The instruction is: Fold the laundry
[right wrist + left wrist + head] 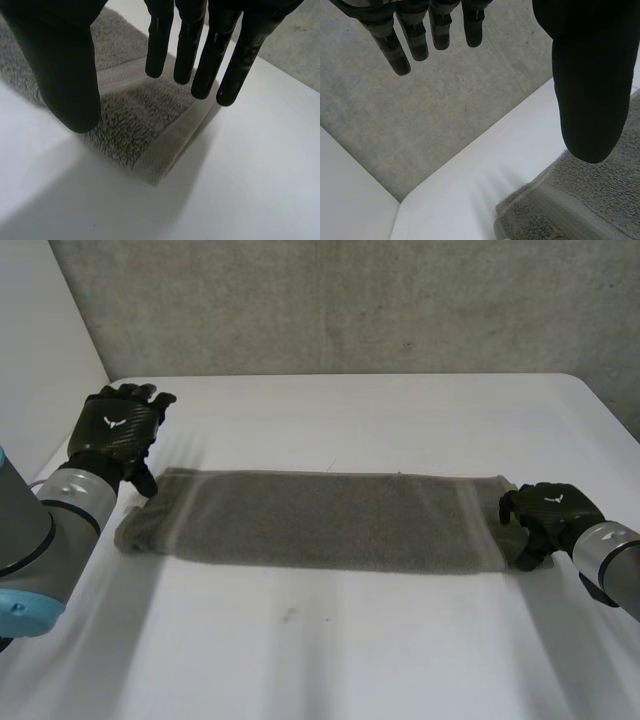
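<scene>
One lengthwise fold looked done: the grey towel [330,520] lay as a long narrow strip across the middle of the white bench [350,640], flat, edges roughly aligned. Left hand [122,430] was at the strip's left end by the far corner, fingers straight and apart, thumb above the cloth, nothing pinched. Right hand [545,515] hovered over the right end's corner, fingers and thumb apart, holding nothing. Probably left to do: grip both ends, fold end to end, maybe once more.
</scene>
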